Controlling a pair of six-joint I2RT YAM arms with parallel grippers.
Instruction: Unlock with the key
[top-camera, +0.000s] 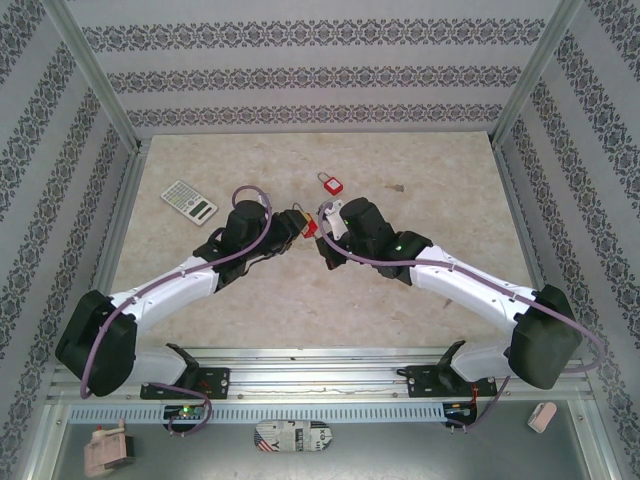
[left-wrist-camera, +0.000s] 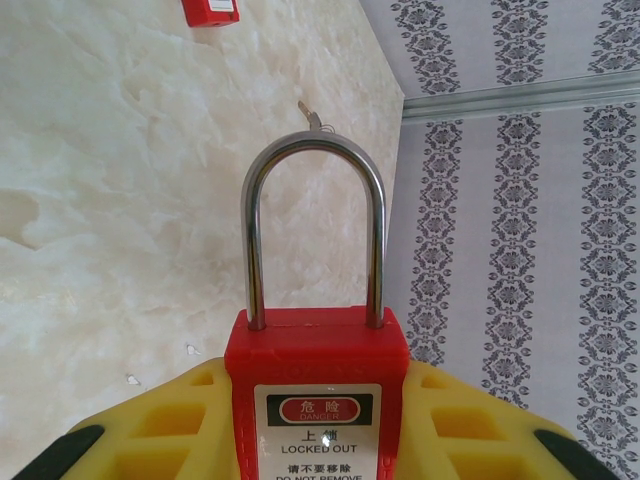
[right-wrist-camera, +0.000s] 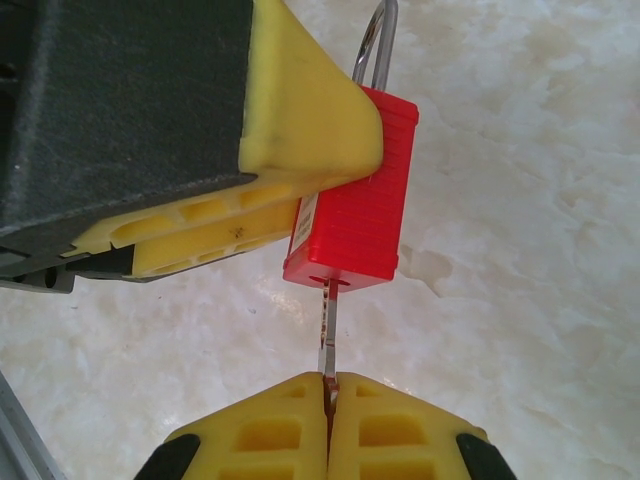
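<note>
Red padlock (right-wrist-camera: 355, 200): the task's lock, held off the bench (top-camera: 420, 170) near its middle, between the two arms; a warning label faces the left wrist camera.
Steel shackle (left-wrist-camera: 315, 150): both legs are seated in the body, so we read the lock as not yet open.
Left gripper (left-wrist-camera: 318, 445): yellow fingers partly closed, pinching the padlock body from both sides.
Key (right-wrist-camera: 325, 335): a thin blade rising from the right gripper into the keyway on the padlock's underside; how deep it sits we cannot tell.
Right gripper (right-wrist-camera: 327, 420): fingers pressed together on the key's head.
Step in hand: we judge this to be insertion, with the key aligned to the keyway.
Next move: we expect a push to full depth, then a turn of the right wrist about the blade's axis while the left gripper braces the body; any tilt could bind or bend the blade.
Other objects: a second padlock (top-camera: 329, 182) lies just beyond, and a calculator (top-camera: 189, 201) at far left.
</note>
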